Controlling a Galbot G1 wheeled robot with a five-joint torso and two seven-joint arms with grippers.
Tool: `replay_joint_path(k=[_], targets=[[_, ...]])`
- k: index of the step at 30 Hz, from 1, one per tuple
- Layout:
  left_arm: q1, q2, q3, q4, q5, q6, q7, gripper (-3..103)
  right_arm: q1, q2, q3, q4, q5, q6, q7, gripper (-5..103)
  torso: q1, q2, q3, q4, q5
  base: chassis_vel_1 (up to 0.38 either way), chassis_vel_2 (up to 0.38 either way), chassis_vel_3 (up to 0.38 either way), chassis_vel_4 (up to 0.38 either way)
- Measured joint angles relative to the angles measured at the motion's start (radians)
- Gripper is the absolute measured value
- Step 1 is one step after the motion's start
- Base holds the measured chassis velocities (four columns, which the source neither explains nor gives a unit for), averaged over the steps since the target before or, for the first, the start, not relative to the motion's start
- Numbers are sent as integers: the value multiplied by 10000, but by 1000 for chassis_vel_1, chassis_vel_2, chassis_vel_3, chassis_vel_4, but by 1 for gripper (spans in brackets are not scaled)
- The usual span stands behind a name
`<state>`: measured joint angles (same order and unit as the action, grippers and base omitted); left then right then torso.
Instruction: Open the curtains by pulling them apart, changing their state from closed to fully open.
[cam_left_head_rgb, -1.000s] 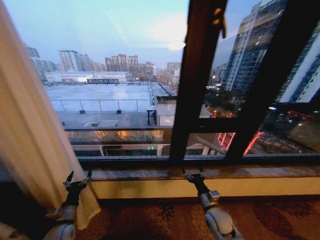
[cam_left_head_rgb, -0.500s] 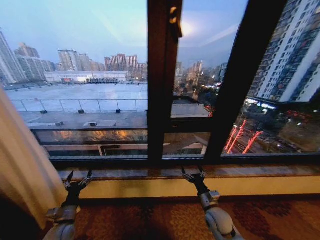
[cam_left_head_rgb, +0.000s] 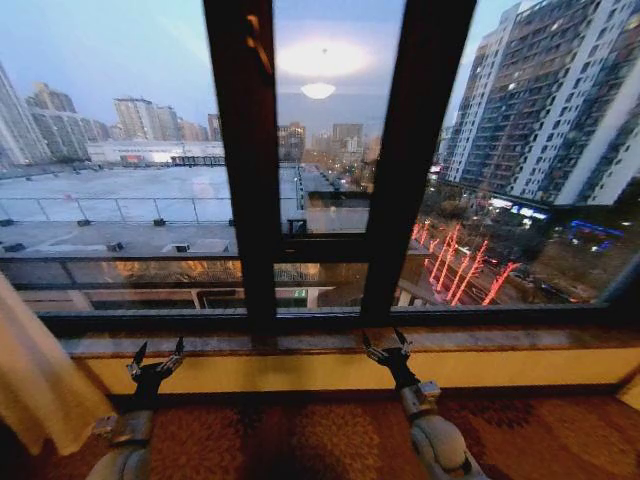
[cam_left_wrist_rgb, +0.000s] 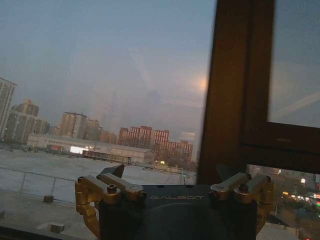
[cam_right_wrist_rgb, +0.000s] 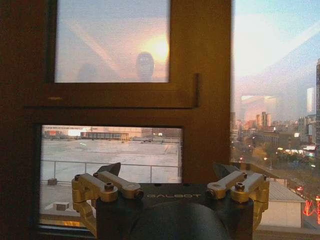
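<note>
- The curtains show in the head view as one cream panel, bunched at the far left end of the window, its hem hanging below the sill and down over the carpet; the panel is folded in on itself and pale against the dark floor; the second panel cannot be made out
- The glass across the middle and right of the window stands bare; beyond it lie a flat snowy rooftop, distant towers and a tall block at the right, with red lights at street level
- Two dark window posts rise from the sill, one left of centre and one right of centre, with a cross rail between them
- The left gripper is raised in front of the yellow wall band under the sill, just right of the curtain's hem and apart from the fabric; its fingers are spread and grasp nothing; the left wrist view shows its gold finger links splayed to both sides, facing the glass beside a post
- The right gripper is held up at the sill's front edge, below the right post; its fingers are likewise spread and empty; the right wrist view shows the gold links apart, pointed at the framed panes
</note>
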<state>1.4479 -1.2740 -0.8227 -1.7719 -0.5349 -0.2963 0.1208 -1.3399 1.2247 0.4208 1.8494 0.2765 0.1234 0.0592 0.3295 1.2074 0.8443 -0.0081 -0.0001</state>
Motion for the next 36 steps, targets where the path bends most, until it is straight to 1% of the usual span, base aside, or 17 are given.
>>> replay_joint_path(k=[7, 9, 12, 14, 21, 23, 25, 27, 29, 33, 36], targets=[[0, 0, 0, 0, 0, 0, 0, 100, 0, 0, 0, 0, 0, 0, 0, 100, 1, 0, 0, -1, 2, -320, -387, 314, 389], [1, -1, 0, 0, 0, 0, 0, 100, 0, 0, 0, 0, 0, 0, 0, 100, -2, 2, -2, 3, -5, -315, -395, 341, 381], [1, -1, 1, 0, 0, 1, 1, 100, 0, 0, 1, 0, 0, 0, 0, 100, -2, 1, -1, 1, 0, -284, -335, 298, 328], [0, -1, 2, -2, 0, 0, 6, 100, -1, -2, 3, 0, 0, 0, 1, 100, -2, 0, -1, -4, 6, -133, -246, 150, 237], [0, 0, 2, -2, 0, 1, 6, 100, 0, -1, 3, 0, 0, 0, 1, 100, 0, 0, 0, -1, 3, -55, -82, 66, 23], [0, 2, -2, 0, 0, 1, -3, 100, -1, 2, -1, 0, 0, 0, 0, 100, 2, 0, 0, 3, -13, 3, 33, -23, -26], [-1, 2, -4, 0, 0, 1, -5, 100, 0, 2, -3, 0, 0, 0, 0, 100, 2, 1, 0, 4, -12, 53, 65, -45, -60], [0, 4, -8, 0, 0, 1, -11, 100, -1, 3, -4, 0, 0, 0, -1, 100, 1, 1, 0, 5, -1, 61, 29, -46, -63], [-1, 4, -8, 0, 0, 1, -12, 100, 0, 3, -4, 0, 0, 0, -1, 100, 1, 1, -1, 2, -4, 0, 0, 0, 0], [-1, 3, -7, -1, 0, 1, -11, 100, -1, 1, -2, 0, 0, 0, -1, 100, 1, 0, 0, 0, 4, -10, -31, 17, 34], [-1, 1, -5, -1, 0, 1, -10, 100, 0, 1, -1, 0, 0, 0, -1, 100, 2, 0, 1, 0, 3, -50, -110, 57, 146]])
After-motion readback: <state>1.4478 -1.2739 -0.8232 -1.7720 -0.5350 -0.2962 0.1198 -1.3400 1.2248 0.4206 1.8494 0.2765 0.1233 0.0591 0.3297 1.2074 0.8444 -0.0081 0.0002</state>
